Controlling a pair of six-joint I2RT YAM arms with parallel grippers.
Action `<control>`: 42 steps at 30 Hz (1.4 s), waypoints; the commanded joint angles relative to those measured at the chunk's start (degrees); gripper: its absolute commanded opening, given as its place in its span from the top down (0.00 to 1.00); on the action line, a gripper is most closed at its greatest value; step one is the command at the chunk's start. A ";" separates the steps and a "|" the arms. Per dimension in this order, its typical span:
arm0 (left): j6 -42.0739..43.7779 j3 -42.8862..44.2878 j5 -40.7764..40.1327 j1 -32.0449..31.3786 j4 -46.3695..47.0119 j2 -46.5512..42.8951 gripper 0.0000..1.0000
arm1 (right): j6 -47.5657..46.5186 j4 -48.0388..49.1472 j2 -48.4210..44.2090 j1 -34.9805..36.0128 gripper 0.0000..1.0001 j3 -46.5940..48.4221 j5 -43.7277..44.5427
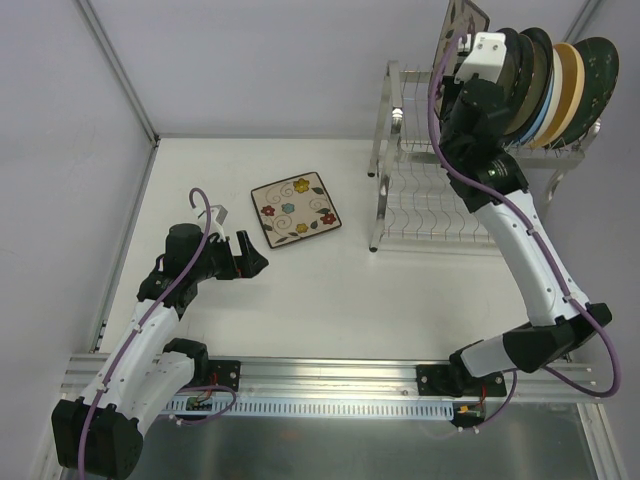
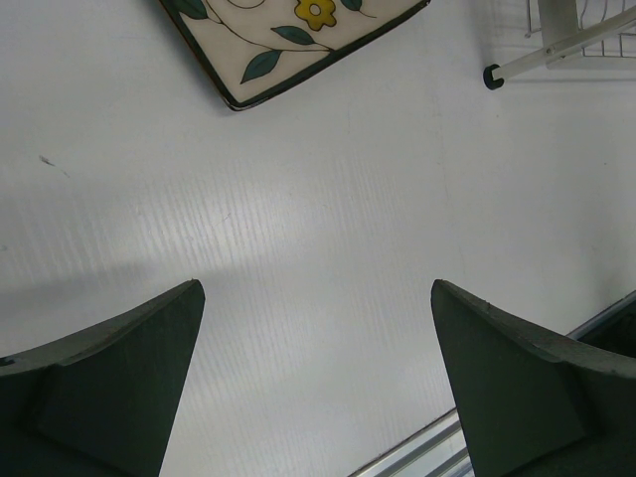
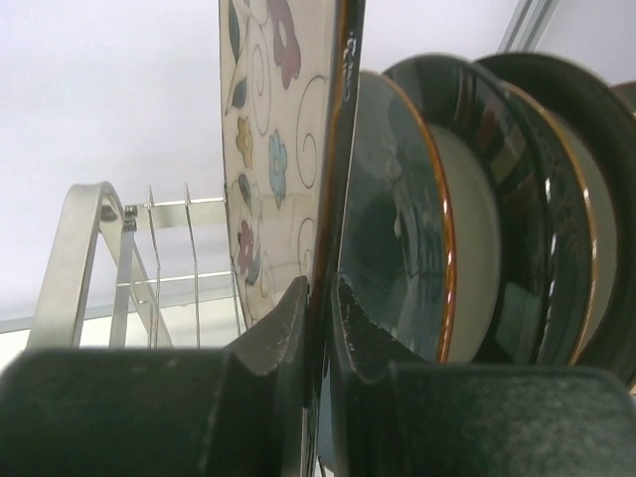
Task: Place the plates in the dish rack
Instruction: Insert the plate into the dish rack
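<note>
- the left end effector [image 2: 316,290] hangs low over the desk [image 1: 330,290] with its jaws spread wide and nothing between them.
- just ahead of it a square floral plate [image 1: 295,208] lies flat on the desk, not yet loaded. bare desk surrounds it on every side, so there is room to come at any edge. a flat plate gives little to grip, and the rim will likely need one finger worked under it.
- the dish rack [image 1: 383,200] stands to the right of that plate, well apart from it. its near foot and frame tube border the path toward the rack.
- the right end effector [image 3: 320,298] is pinched narrow on the lower edge of a second floral plate [image 3: 278,129], held upright above the rack's upper tier.
- the step in hand looks like seating this plate. it should go best kept vertical and lowered straight into a free slot before the grip is loosened.
- right of it the round plates [image 1: 550,80] stand packed on edge; the nearest dark green one [image 3: 393,229] is close beside the held plate, so room lies only on the left, toward the empty wires.
</note>
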 commanded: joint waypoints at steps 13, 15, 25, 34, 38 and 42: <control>1.11 0.51 2.34 0.13 2.02 0.09 0.01 | 10.70 -4.84 -3.20 3.25 1.00 -9.18 -4.56; 1.11 0.51 2.43 0.13 2.10 0.01 0.01 | 11.32 -5.28 -3.20 3.25 0.99 -9.62 -4.12; 1.03 0.42 2.52 0.13 2.02 0.18 0.01 | 17.47 -9.41 -3.11 3.34 0.96 -10.24 -3.42; 0.85 0.51 2.69 0.13 2.02 0.36 0.01 | 22.22 -14.76 -2.23 3.16 0.95 -8.04 -1.92; 0.94 0.51 2.78 0.22 2.02 0.27 0.01 | 23.19 -17.41 -1.70 2.99 0.96 -6.02 -2.19; 0.94 0.51 2.78 0.13 2.10 0.27 0.01 | 23.19 -18.29 -1.61 2.73 0.90 -5.84 -1.92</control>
